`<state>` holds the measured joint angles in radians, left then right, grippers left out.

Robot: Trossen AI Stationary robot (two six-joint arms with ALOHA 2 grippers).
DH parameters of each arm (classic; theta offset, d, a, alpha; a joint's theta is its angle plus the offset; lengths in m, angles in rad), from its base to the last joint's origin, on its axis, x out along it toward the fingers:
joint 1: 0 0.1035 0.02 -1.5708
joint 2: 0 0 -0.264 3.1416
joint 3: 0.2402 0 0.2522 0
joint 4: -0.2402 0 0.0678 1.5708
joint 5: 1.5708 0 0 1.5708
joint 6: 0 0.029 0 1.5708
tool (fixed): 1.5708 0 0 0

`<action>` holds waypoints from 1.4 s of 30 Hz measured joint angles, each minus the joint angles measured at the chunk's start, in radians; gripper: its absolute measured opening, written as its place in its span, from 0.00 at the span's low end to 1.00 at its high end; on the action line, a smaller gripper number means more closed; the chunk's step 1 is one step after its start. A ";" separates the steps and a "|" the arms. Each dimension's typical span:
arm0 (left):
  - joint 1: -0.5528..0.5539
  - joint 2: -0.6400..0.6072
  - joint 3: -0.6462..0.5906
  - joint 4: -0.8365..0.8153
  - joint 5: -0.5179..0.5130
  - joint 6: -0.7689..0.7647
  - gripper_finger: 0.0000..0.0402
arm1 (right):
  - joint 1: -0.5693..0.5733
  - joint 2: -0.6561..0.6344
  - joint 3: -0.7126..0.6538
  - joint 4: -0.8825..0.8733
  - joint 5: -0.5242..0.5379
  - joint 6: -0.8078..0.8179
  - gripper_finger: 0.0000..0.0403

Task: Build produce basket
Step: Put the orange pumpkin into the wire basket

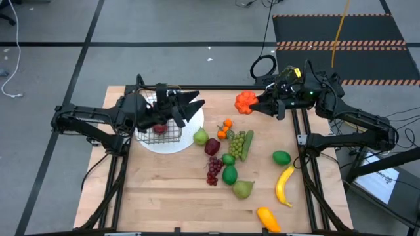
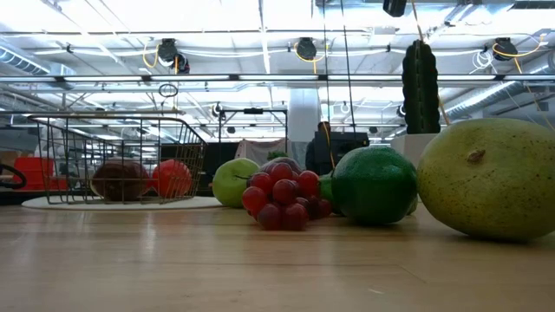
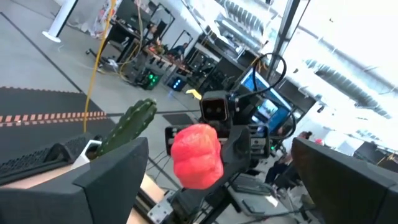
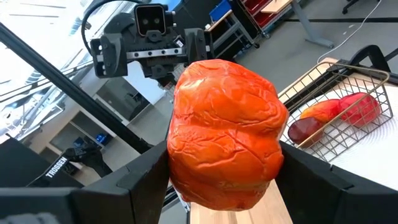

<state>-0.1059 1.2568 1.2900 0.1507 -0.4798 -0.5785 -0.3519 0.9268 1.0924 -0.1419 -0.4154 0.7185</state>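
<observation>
- Left tool (image 1: 187, 108) gapes empty above the basket (image 1: 159, 131).
- Right tool (image 1: 261, 103) at twelve o'clock clamps an orange pepper (image 1: 245, 101) (glossy, lumpy); a loose grip could drop it short.

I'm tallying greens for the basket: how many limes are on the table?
3. One lime lies toward the right edge, above the banana. The other two limes sit mid-table beside the red grapes. More may hide behind other fruit.

A round white plate (image 1: 172, 143) lies on the wooden table (image 1: 164, 196), a green cactus (image 2: 421, 74) behind.
</observation>
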 joint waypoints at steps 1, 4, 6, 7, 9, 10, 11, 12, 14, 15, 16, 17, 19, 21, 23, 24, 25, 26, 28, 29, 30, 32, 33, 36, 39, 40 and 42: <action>0.002 0.000 0.000 0.004 0.000 0.000 0.98 | 0.000 0.000 0.000 0.000 0.000 0.000 0.63; 0.006 0.000 0.000 0.005 0.000 -0.001 0.97 | 0.000 0.000 0.000 0.000 0.000 0.000 0.63; 0.006 0.000 0.000 0.001 0.000 -0.001 0.97 | 0.000 0.000 0.000 0.000 0.002 0.000 0.63; 0.006 0.002 0.000 0.000 0.000 0.000 0.97 | 0.000 0.000 0.000 0.000 0.002 0.001 0.63; 0.006 0.015 0.002 0.003 0.001 0.004 0.97 | 0.000 0.000 0.000 0.000 0.002 0.001 0.63; 0.006 0.018 0.001 -0.007 0.001 0.010 0.97 | 0.000 0.000 0.000 0.000 0.002 0.002 0.63; 0.006 0.020 0.000 -0.014 0.004 0.014 0.97 | 0.000 0.000 0.000 0.001 0.002 0.002 0.63; 0.006 0.023 0.000 -0.013 0.004 0.016 0.97 | 0.000 0.000 0.000 0.003 0.003 0.002 0.63; 0.008 0.033 0.002 0.002 0.013 0.016 0.97 | 0.000 0.000 0.000 0.003 0.003 0.002 0.63; 0.009 0.035 0.002 0.000 0.019 0.017 0.97 | 0.000 0.000 0.000 0.003 0.003 0.002 0.63; 0.010 0.037 0.001 -0.007 0.026 0.016 0.97 | 0.000 0.000 0.000 0.003 0.003 0.002 0.63; 0.010 0.041 0.000 -0.008 0.035 0.008 0.97 | 0.000 0.000 0.000 0.003 0.003 0.002 0.63; 0.011 0.051 0.000 -0.005 0.036 -0.015 0.97 | 0.000 0.000 0.000 0.003 0.002 0.002 0.63; 0.012 0.052 0.000 -0.007 0.039 -0.032 0.97 | 0.000 0.000 0.000 0.003 0.002 0.002 0.63; 0.013 0.052 0.000 -0.007 0.055 -0.052 0.97 | 0.000 0.000 0.000 0.003 0.001 0.000 0.63; 0.013 0.054 0.000 -0.004 0.066 -0.062 0.97 | 0.000 0.000 0.000 0.003 0.001 -0.001 0.63; 0.013 0.058 0.000 -0.001 0.072 -0.069 0.97 | 0.000 0.001 0.000 0.003 0.001 -0.003 0.63; 0.013 0.061 0.000 -0.004 0.079 -0.072 0.97 | 0.000 0.002 0.000 0.003 0.001 -0.004 0.63; 0.013 0.064 0.000 -0.017 0.091 -0.085 0.97 | 0.000 0.002 0.000 0.003 0.001 -0.007 0.63; 0.013 0.064 0.000 -0.023 0.095 -0.096 0.97 | 0.000 0.003 0.000 0.003 0.001 -0.010 0.63; 0.013 0.065 0.000 -0.030 0.097 -0.112 0.97 | 0.000 0.003 0.000 0.003 0.001 -0.015 0.63; 0.018 0.070 0.000 -0.048 0.108 -0.142 0.97 | 0.000 0.003 0.000 0.003 0.001 -0.023 0.63; 0.020 0.073 0.000 -0.057 0.118 -0.154 0.97 | 0.000 0.004 0.000 0.003 0.001 -0.024 0.63; 0.028 0.094 0.000 -0.045 0.132 -0.174 0.97 | 0.000 0.006 0.000 0.003 0.001 -0.024 0.63; 0.035 0.106 -0.001 -0.058 0.142 -0.192 0.97 | 0.000 0.007 0.000 0.002 0.000 -0.024 0.63; 0.038 0.120 -0.001 -0.042 0.143 -0.194 0.97 | 0.000 0.007 0.000 0.002 0.000 -0.024 0.63; 0.046 0.134 0.001 -0.037 0.147 -0.202 0.97 | 0.000 0.007 0.000 0.002 0.000 -0.024 0.63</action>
<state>-0.0603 1.3912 1.2907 0.1138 -0.3330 -0.7807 -0.3519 0.9340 1.0924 -0.1397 -0.4152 0.6945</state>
